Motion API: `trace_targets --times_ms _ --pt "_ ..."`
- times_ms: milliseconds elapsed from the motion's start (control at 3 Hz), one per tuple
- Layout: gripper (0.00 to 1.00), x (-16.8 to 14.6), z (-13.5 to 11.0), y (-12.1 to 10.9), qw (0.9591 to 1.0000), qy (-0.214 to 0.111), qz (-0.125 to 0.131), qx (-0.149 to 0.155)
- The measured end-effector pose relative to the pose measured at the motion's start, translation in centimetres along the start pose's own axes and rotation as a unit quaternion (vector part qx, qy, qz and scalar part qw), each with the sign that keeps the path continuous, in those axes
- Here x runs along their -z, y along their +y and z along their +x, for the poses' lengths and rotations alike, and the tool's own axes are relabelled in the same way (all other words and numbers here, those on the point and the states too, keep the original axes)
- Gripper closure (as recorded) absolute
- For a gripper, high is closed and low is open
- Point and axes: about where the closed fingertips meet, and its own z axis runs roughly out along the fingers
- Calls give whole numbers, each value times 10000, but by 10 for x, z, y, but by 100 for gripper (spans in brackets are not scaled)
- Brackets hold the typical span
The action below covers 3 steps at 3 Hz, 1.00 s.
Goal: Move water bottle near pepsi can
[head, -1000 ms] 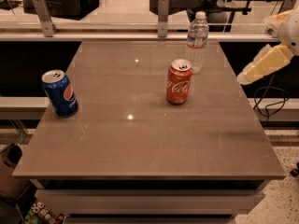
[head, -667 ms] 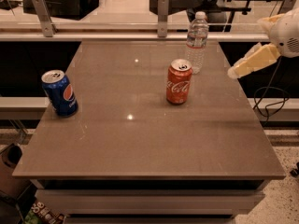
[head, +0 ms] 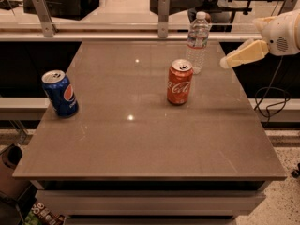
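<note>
The water bottle [head: 198, 41], clear with a white cap, stands upright near the table's far right edge. The blue pepsi can [head: 60, 93] stands near the table's left edge, far from the bottle. My gripper [head: 227, 62] comes in from the right, its cream tip a short way right of the bottle and level with its lower half. It touches nothing.
A red Coca-Cola can [head: 179, 81] stands just in front and left of the bottle. The brown table [head: 140, 139] has a railing with metal posts [head: 162, 15] behind it. A cable [head: 272, 100] hangs at the right.
My gripper has moved left and back, from beyond the table's right edge toward the water bottle. The bottle and both cans have not moved.
</note>
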Motion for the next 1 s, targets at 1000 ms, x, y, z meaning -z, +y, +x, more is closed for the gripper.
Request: trace_targets --times_ms 1000 --pt "0 -61 -35 -11 9975 -510 126 -464"
